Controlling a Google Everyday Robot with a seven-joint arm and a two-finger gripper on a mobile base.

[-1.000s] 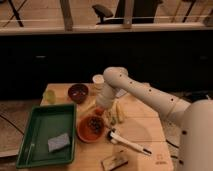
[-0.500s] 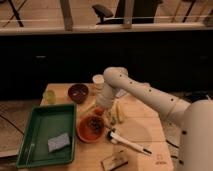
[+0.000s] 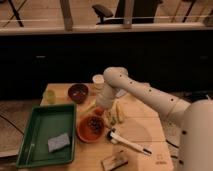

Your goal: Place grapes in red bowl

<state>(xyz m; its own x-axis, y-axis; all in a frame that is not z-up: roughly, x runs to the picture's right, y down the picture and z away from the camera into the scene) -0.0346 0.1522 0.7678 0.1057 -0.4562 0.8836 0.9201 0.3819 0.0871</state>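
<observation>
The red bowl (image 3: pixel 89 132) sits on the wooden table (image 3: pixel 145 125), just right of the green tray. The grapes (image 3: pixel 93 124), a small dark cluster, lie inside the bowl. My gripper (image 3: pixel 100 111) hangs from the white arm, just above the bowl's far right rim and close over the grapes.
A green tray (image 3: pixel 40 125) with a grey sponge (image 3: pixel 58 142) lies at the left. A dark bowl (image 3: pixel 78 93), a white cup (image 3: pixel 98 81) and a yellow-green cup (image 3: pixel 50 95) stand behind. Yellow pieces (image 3: pixel 116 111), a white brush (image 3: pixel 128 142) and a small wooden block (image 3: pixel 114 161) lie to the right and front.
</observation>
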